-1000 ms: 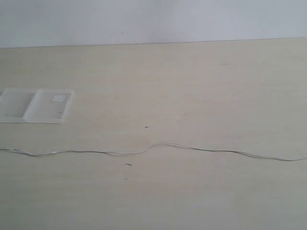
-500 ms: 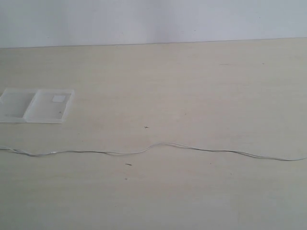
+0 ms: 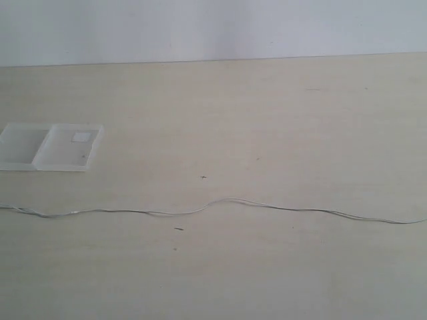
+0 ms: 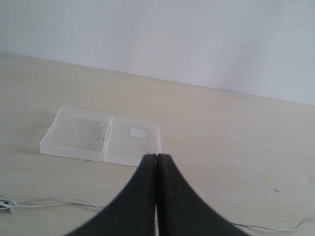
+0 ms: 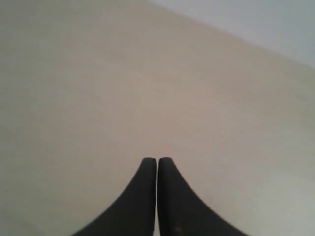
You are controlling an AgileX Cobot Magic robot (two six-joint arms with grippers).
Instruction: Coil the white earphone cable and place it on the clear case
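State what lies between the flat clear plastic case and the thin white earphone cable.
Nothing: in the exterior view, only bare pale wooden tabletop separates the flat clear plastic case from the thin white earphone cable.

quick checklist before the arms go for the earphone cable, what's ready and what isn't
1. White earphone cable in plain sight, lying loose and uncoiled on the table: ok.
2. Clear case lying flat with nothing on it: ok.
3. Cable apart from the case: ok.
4. Left gripper open to grasp: not ok, jaws shut, empty.
5. Right gripper open to grasp: not ok, jaws shut, empty, no cable in its view.
6. Both cable ends located: cannot tell, they run past the exterior view's edges.
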